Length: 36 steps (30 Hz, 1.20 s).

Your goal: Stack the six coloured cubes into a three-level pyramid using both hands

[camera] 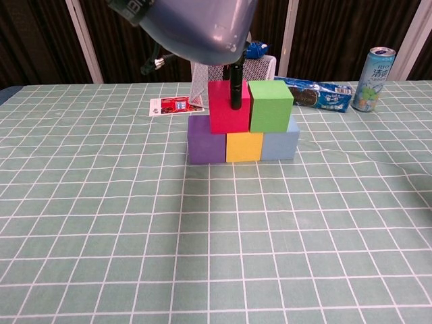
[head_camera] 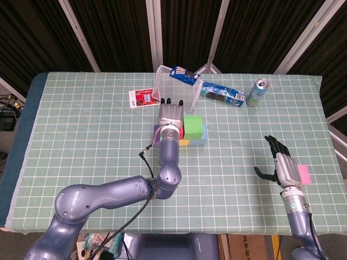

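Note:
Purple, yellow and light blue cubes form a row on the table. On top sit the red cube and the green cube, side by side and nearly touching. My left hand reaches down over the red cube and grips it, one dark finger lying across its front face. In the head view the hand hides most of the red cube. My right hand hovers open at the right of the table, with the pink cube just beside it.
A clear mesh basket stands behind the stack with a blue snack packet on it. A cookie pack and a drinks can lie at the back right. A red card lies at the back left.

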### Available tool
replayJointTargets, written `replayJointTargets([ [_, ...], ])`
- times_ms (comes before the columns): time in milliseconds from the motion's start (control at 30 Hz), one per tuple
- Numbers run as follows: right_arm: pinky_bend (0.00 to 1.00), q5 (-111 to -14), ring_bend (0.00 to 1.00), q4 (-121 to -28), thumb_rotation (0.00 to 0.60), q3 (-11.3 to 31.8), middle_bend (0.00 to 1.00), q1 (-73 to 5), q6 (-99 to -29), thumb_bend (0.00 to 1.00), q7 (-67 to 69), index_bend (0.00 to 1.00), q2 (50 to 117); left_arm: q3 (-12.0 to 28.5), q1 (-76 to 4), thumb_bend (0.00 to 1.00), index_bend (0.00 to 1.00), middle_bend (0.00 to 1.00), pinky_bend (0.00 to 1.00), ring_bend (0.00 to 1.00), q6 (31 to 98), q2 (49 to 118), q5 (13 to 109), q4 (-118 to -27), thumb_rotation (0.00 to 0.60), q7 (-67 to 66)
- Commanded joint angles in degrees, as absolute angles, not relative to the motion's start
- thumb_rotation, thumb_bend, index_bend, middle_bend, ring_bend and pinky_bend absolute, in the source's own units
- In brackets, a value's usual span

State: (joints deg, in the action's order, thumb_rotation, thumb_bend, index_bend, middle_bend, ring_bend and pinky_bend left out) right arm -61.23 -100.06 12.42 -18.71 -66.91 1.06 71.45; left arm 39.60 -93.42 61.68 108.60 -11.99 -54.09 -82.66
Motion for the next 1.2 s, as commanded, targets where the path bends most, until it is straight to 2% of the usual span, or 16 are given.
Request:
replayJointTargets([
  [33,0.0,-61.24,0.0,-100.12,0.6,12.45,0.0,-18.71,-66.93,0.32,1.07,0.0,71.43,39.82,-93.43,0.25,0.0,0.38,0.05,0.05,61.67,108.78,-11.96,-53.89,0.6,-82.76],
  [567,0.0,-61.03,0.0,-99.97,0.6,12.2,0.0,-18.85,-66.67,0.32,0.58,0.0,71.77,41.26,-93.85,0.25,0.0,0.35,0.05,0.05,60.59,109.76,-11.67,-52.2,0.6,-83.33],
  [867,0.0,-61.14,0.0,-99.83,0.6,12.16,0.0,-18.85,-66.66,0.32,0.67,0.0,71.86,41.34,-93.56,0.23,0.0,0.21,0.05,0.05,60.66,109.81,-11.57,-52.6,0.6,-83.75],
  [1200,0.0,-61.13,0.0,-100.08,0.6,12.22,0.0,-18.9,-66.8,0.32,0.43,0.0,71.9,41.51,-92.78,0.17,0.0,0.19,0.05,0.05,61.23,109.07,-11.35,-54.38,0.6,-83.61],
])
